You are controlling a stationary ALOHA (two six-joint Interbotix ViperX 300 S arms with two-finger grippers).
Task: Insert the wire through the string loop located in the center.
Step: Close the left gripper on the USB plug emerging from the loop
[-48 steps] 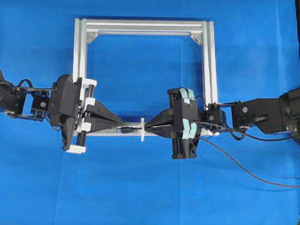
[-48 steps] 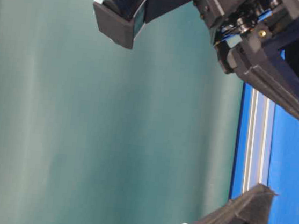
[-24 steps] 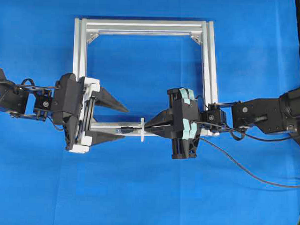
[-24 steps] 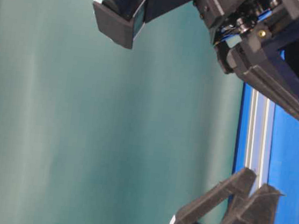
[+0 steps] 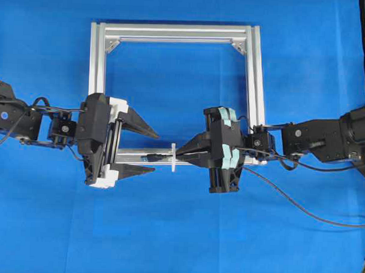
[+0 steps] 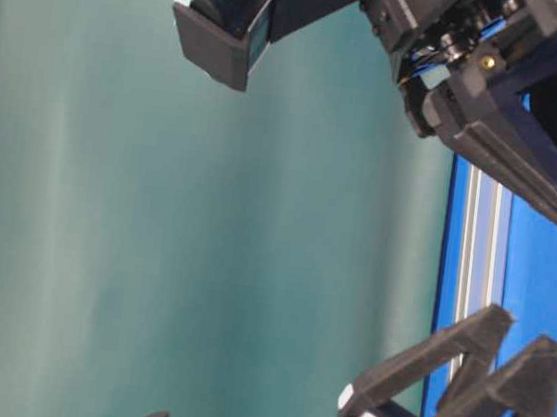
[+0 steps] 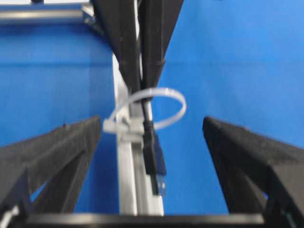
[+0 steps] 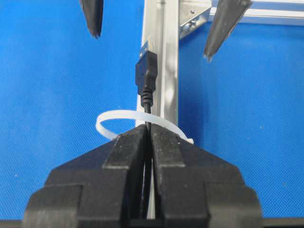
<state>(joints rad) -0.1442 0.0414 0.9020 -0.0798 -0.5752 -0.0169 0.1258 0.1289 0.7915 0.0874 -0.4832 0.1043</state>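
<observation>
Bright, even overhead light; soft, faint shadows on blue cloth (image 5: 167,232). Mild glare on aluminium frame (image 5: 174,33). Left wrist view blurred throughout. Table-level view soft, backdrop hazy. Right wrist view sharpest.

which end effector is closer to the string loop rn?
Right. The right end effector is shut on the wire with its tips at the string loop. The left end effector is open, its fingers apart from the loop, flanking the plug.
</observation>
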